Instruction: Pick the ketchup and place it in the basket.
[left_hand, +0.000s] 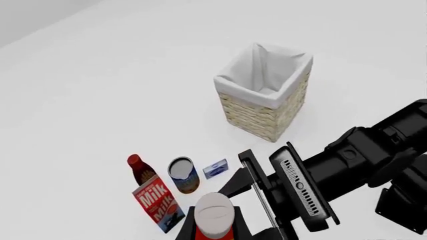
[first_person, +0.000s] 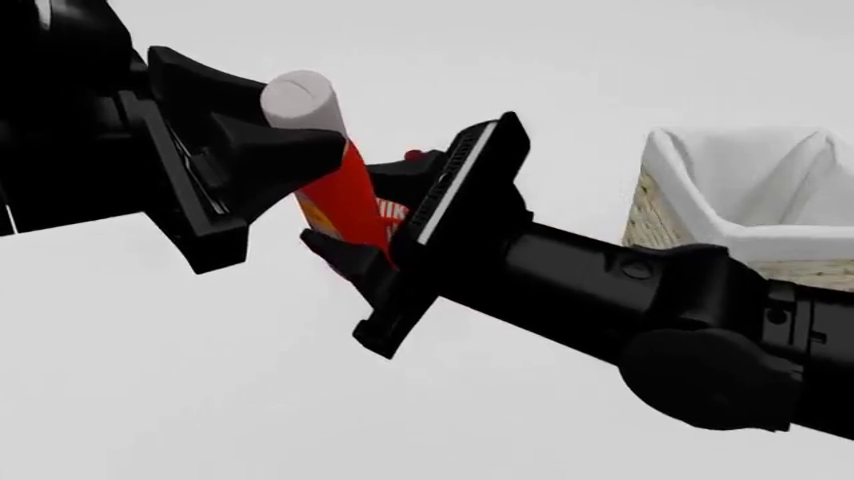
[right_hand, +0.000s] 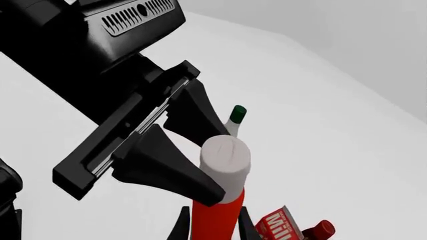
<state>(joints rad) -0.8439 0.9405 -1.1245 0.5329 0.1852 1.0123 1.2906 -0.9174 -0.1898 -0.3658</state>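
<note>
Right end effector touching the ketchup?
Touching. Right wrist view: the right end effector has its fingers flush against both sides of the ketchup red body, with no gap visible.

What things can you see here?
bright red squeeze ketchup bottle with white cap: 1, red, in the air
square tan wicker basket with white lining: 1, tan, right side
red milk carton: 1, red, on white table
slim dark red bottle: 1, dark red, beside carton
round metal can: 1, blue-brown, beside carton
small flat box: 1, blue-white, beside can
white bottle with green cap: 1, white, beyond ketchup
left gripper: 1, black, flanking cap
right gripper: 1, black, gripping red body
</note>
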